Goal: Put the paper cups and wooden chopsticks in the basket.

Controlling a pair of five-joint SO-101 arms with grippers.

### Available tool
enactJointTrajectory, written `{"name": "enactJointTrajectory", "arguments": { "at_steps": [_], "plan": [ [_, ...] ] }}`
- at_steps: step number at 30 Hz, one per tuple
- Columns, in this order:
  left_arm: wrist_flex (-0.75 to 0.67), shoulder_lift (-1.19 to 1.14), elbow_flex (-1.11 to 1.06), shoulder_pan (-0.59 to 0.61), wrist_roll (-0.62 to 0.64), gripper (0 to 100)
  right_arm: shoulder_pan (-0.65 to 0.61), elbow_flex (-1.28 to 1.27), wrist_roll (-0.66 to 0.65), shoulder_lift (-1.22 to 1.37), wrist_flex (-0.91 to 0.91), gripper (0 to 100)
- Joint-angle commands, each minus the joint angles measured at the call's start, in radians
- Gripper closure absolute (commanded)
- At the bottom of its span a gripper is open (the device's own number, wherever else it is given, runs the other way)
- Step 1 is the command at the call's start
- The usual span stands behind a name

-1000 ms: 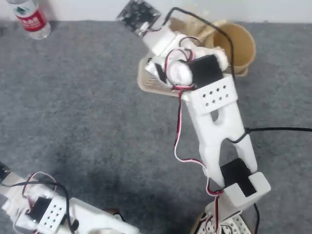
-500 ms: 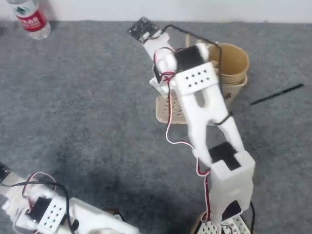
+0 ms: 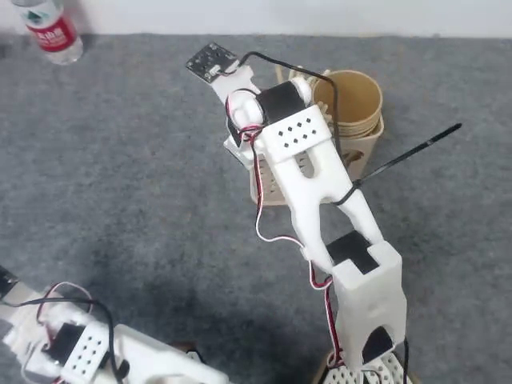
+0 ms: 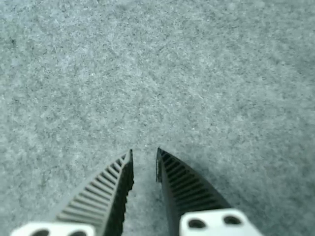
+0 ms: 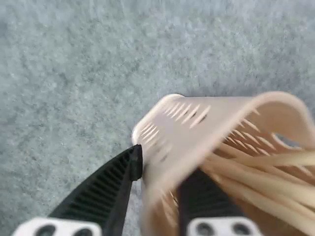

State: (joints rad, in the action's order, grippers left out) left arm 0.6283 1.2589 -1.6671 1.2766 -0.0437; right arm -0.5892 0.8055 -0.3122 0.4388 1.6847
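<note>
Basket [image 3: 362, 152]: tan, slotted walls, upper centre of the high view, mostly under the right arm [image 3: 320, 184], which runs up from the bottom right edge. We can't tell if it sits flat on the grey worktop [image 3: 144, 160] or is tipped.

Paper cups [image 3: 350, 98]: nested stack, upright, mouth open to the camera, in the basket's upper-right part, sticking out above the rim.

Wooden chopsticks [image 5: 256, 164]: a bundle of pale sticks standing inside the basket, seen in the right wrist view past the near wall.

Right pincer [image 5: 162, 169]: opening across the basket's wall. One black jaw is outside with its tip against the slotted wall, the other is inside the basket, and the rim is between them.

Left pincer [image 4: 143, 152]: jaws a narrow gap apart with nothing between them, pointed down at bare grey worktop. The left arm [image 3: 88, 348] is at the lower left corner of the high view, well apart from the basket.

Other items: plastic bottle [image 3: 50, 28] with a red label, standing at the top left corner. A thin black line [image 3: 408, 150] (cable or rod, we can't tell) runs diagonally from the right arm toward the right edge, just beside the basket.
</note>
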Motion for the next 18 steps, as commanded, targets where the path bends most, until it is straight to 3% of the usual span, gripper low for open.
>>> {"name": "enactJointTrajectory", "arguments": {
  "at_steps": [1,10,14,18],
  "plan": [
    [-0.020,0.009,0.005,-0.002,-0.009,93,-0.018,0.106,0.006,-0.107,0.025,73.3],
    [-0.020,0.009,0.008,-0.052,-0.008,93,-0.041,0.379,-0.112,-0.335,0.097,80.8],
    [-0.020,0.009,0.077,-0.181,-0.002,93,0.108,0.500,-0.110,-0.501,0.097,81.0],
    [-0.018,0.009,0.259,-0.350,0.060,93,0.341,0.511,-0.106,-0.644,0.105,81.2]
  ]
}}
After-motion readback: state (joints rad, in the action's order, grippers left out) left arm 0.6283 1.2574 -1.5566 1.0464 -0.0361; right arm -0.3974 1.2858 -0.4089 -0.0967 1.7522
